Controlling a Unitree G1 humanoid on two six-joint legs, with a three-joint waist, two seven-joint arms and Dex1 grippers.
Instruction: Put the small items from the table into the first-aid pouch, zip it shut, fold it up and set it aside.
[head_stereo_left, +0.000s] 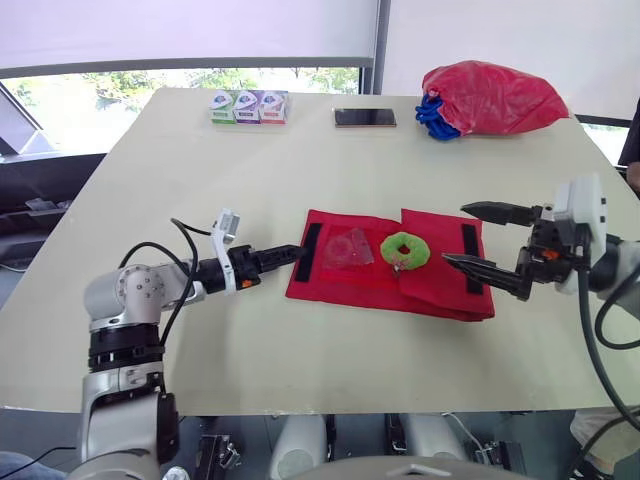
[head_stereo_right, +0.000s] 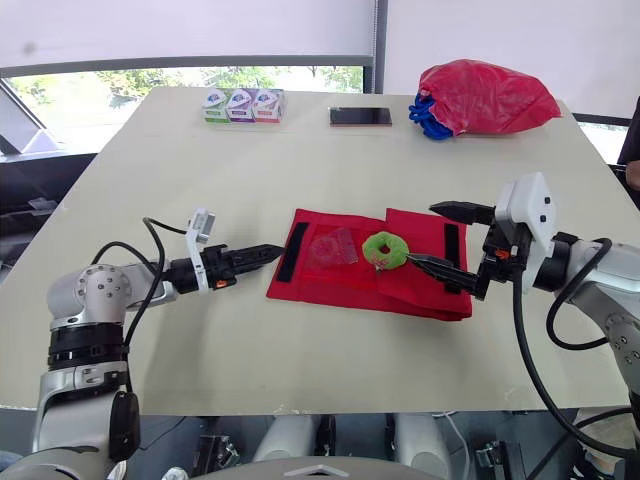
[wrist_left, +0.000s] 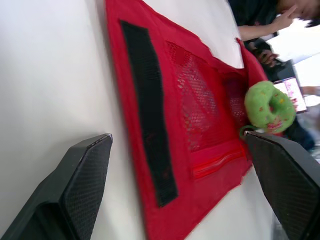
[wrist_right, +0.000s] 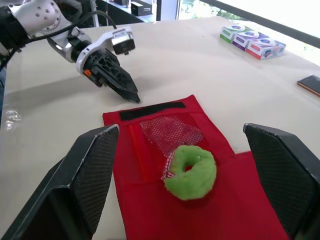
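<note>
The first-aid pouch (head_stereo_left: 340, 285) lies unfolded flat at the centre of the table (head_stereo_left: 200, 180). You have bare tabletop around it from 4 through 6 to 10 o'clock. A green ring (head_stereo_left: 404, 249) sits on top of the pouch, just toward 3 o'clock from its mesh pocket (head_stereo_left: 348, 247).

Along the far edge stand three small boxes (head_stereo_left: 249, 106) at 11 o'clock, a phone (head_stereo_left: 365, 118) at 12 and a red bag (head_stereo_left: 495, 97) at 1 o'clock, all well apart from the pouch.

Your left gripper (head_stereo_left: 285, 255) points in from 9 o'clock with its tip at the pouch's edge beside the black strip (head_stereo_left: 312, 245). The left wrist view shows its jaws spread apart and holding nothing.

Your right gripper (head_stereo_left: 456, 234) hangs at 3 o'clock with its jaws spread wide over that end of the pouch. It is empty, and the green ring is near its lower finger.
</note>
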